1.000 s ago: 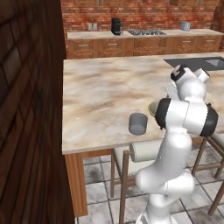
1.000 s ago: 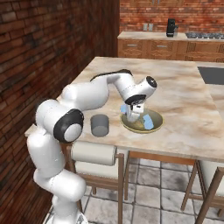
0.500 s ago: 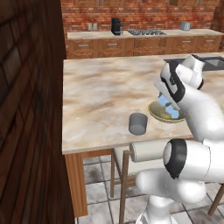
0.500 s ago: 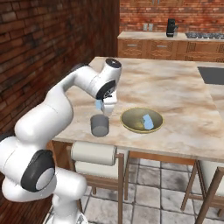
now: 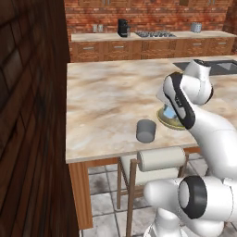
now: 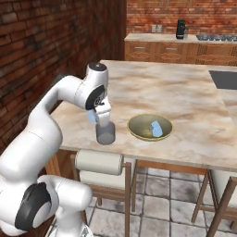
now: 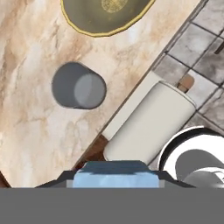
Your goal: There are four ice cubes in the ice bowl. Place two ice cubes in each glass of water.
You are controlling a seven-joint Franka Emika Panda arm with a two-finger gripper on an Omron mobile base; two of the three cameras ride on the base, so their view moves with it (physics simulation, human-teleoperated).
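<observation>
pincer (image 6: 94,117): clamped on an ice cube (image 7: 117,178), centre-left of right base view, high up, not yet over the glass (image 6: 105,133)
cube: slick, light, hard (grip flat faces)
bowl (image 6: 135,131): right of glass

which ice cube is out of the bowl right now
The ice cube pinched in the gripper, high up, not yet over the glass. The other ice cubes lie in the bowl.

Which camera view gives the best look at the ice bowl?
The right base view: the whole ice bowl shows, with pale ice cubes inside. In the left base view the arm hides most of it. The hand view cuts it off at the top edge.
</observation>
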